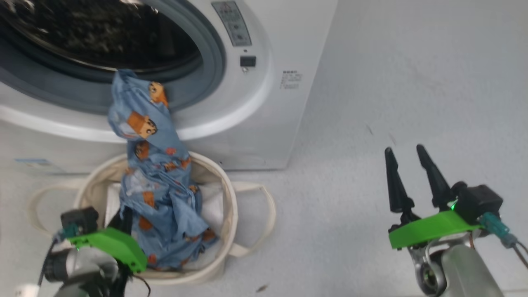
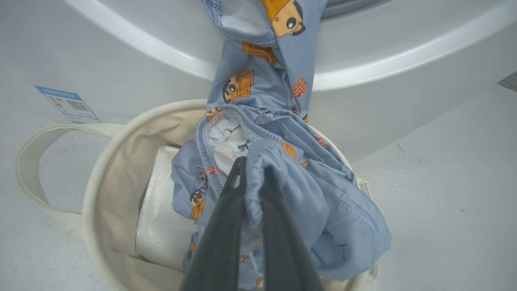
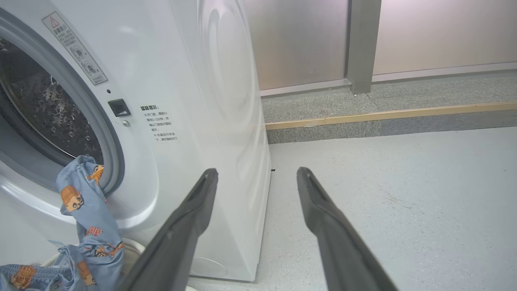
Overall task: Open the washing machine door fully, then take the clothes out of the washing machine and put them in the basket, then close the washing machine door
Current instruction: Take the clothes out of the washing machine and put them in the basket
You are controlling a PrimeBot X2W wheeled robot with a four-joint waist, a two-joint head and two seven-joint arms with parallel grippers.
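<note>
The white washing machine [image 1: 264,123] stands at the upper left with its porthole uncovered; the washing machine door is out of view. The blue clothes [image 1: 156,181] with orange cartoon prints hang from the porthole's lower lip down into the cream basket [image 1: 231,206] in front of the machine. In the left wrist view my left gripper [image 2: 253,165] is shut on a fold of the clothes [image 2: 262,93] above the basket [image 2: 117,161]. My right gripper [image 1: 405,149] hovers open over bare floor to the machine's right, nothing between its fingers [image 3: 202,202].
A white sheet [image 2: 161,210] lies inside the basket under the clothes. Pale grey floor [image 1: 412,82] spreads right of the machine. A raised kerb with a wooden strip [image 3: 383,113] and metal wall panels run behind it.
</note>
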